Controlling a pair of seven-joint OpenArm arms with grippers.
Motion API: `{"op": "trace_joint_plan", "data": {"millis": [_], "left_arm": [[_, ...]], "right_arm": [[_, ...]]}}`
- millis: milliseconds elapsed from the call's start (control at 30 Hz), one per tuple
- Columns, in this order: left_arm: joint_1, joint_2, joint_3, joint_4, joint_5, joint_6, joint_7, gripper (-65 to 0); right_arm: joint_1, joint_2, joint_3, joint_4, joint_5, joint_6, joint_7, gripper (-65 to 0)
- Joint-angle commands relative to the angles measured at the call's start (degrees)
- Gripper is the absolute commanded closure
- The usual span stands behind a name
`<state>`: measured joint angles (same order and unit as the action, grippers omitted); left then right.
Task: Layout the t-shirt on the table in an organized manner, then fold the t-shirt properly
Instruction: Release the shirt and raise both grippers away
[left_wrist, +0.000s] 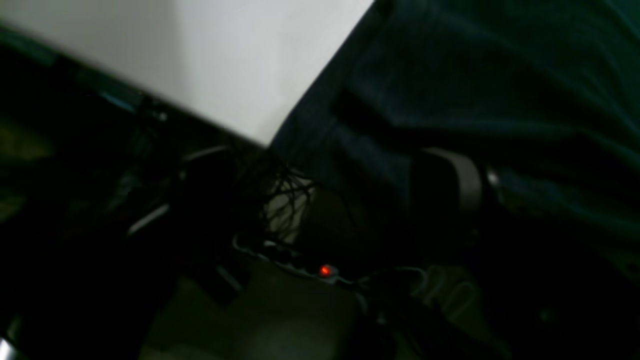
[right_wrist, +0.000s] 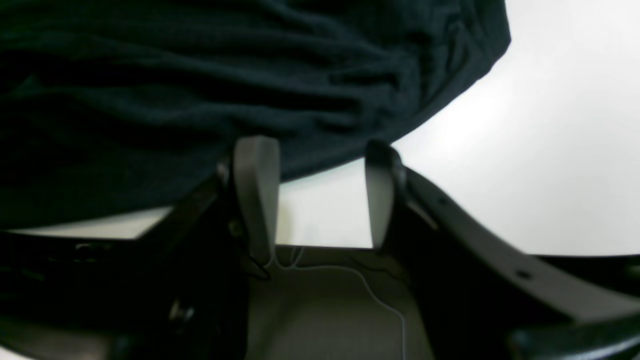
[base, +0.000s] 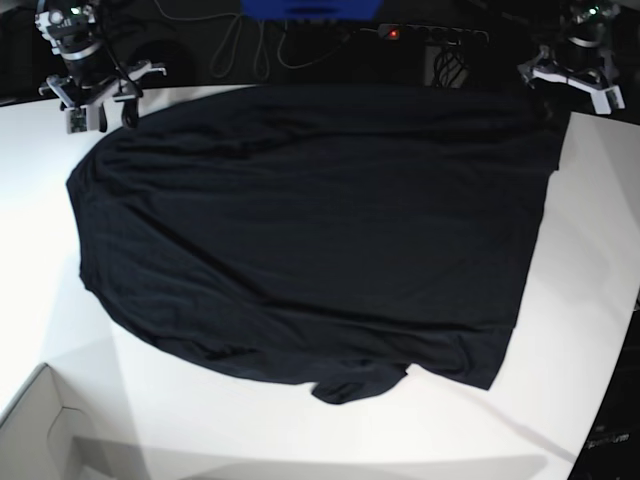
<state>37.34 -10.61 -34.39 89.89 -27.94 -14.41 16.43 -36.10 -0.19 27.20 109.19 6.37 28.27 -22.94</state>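
T-shirt (base: 310, 230) spreads across table (base: 590, 330); right gripper (right_wrist: 320, 192) and left gripper (base: 575, 75) gape empty at its far edge.

Dim floor (left_wrist: 280, 320) beyond, with cables (base: 250, 45), possibly a power strip (base: 430, 33).

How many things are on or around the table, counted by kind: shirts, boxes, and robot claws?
T-shirt: 1, black, spread on the white table
White box: 1, only its corner shows
Claws: 2, the left claw and the right claw, both open at the far edge
Total: 4
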Motion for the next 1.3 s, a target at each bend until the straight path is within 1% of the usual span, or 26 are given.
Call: {"op": "trace_joint_plan", "data": {"millis": [0, 100, 300, 367, 467, 567, 800, 833, 900, 967, 1000, 1033, 1100, 1133, 1200, 1267], "left_arm": [[-0.11, -0.51, -0.29, 0.44, 0.82, -0.13, -1.17, -53.1], [-0.99, -0.16, -0.20, 0.44, 2.93, -0.13, -1.17, -53.0], [-1.61, -0.16, -0.20, 0.36, 3.11, -0.13, -1.17, -52.1], [-1.69, -0.25, -0.20, -0.70, 3.11, -0.13, -1.17, -46.1], [-3.01, -0.42, -0.20, -2.72, 3.02, -0.22, -1.17, -32.0], [-3.45, -0.51, -0.20, -4.04, 3.02, -0.22, -1.17, -24.4], [-3.80, -0.60, -0.20, -4.13, 3.02, -0.22, -1.17, -23.8], [-3.80, -0.60, -0.20, -4.04, 2.93, -0.22, -1.17, -22.9], [-3.80, -0.60, -0.20, -3.86, 2.85, -0.22, -1.17, -17.6], [-3.80, -0.60, -0.20, -3.86, 2.85, -0.22, -1.17, -8.8], [-3.80, -0.51, -0.20, -3.86, 2.85, -0.22, -1.17, -3.4], [-3.80, -0.51, -0.20, -3.86, 3.02, -0.22, -1.17, 0.0], [-3.80, -0.42, -0.20, -3.86, 3.02, -0.22, -1.17, -0.7], [-3.80, -0.42, -0.20, -3.86, 3.02, -0.22, -1.17, -1.2], [-3.80, -0.33, -0.20, -3.86, 2.93, -0.22, -1.17, 0.0], [-3.80, -0.25, -0.20, -3.86, 2.93, -0.22, -1.17, 0.0]], "right_arm": [[-0.43, 0.14, 0.27, 1.01, 0.71, 0.17, 1.36, -28.7], [-0.25, 0.14, 0.27, 0.92, 0.62, 0.17, 1.36, -28.7], [-0.25, 0.14, 0.27, 0.92, 0.62, 0.17, 1.36, -28.7], [-0.25, 0.14, 0.27, 0.84, 0.62, 0.17, 1.36, -28.7], [-0.25, 0.14, 0.27, 0.84, 0.62, 0.17, 1.36, -28.7], [-0.25, 0.14, 0.27, 0.84, 0.62, 0.17, 1.36, -28.7], [-0.34, 0.14, 0.27, 0.84, 0.62, 0.17, 1.36, -28.7], [-0.34, 0.14, 0.27, 0.84, 0.62, 0.17, 1.36, -28.7], [-0.43, 0.14, 0.27, 0.92, 0.62, 0.17, 1.36, -28.7], [-0.52, 0.14, 0.27, 1.01, 0.62, 0.17, 1.36, -28.7], [-0.78, 0.14, 0.18, 1.01, 0.62, 0.17, 1.36, -28.9], [-1.31, 0.14, 0.10, 1.01, 0.62, 0.17, 1.36, -29.0], [-2.28, 0.05, -0.34, 1.10, 0.79, 0.34, 1.44, -29.2], [-2.36, 0.05, -0.87, 1.10, 0.79, 1.31, 1.44, -29.4], [-2.63, -0.03, -1.93, 1.10, 0.71, 3.16, 1.36, -32.3], [-2.36, -1.44, -2.37, 0.92, 0.62, 3.07, 0.92, -36.1]]}}
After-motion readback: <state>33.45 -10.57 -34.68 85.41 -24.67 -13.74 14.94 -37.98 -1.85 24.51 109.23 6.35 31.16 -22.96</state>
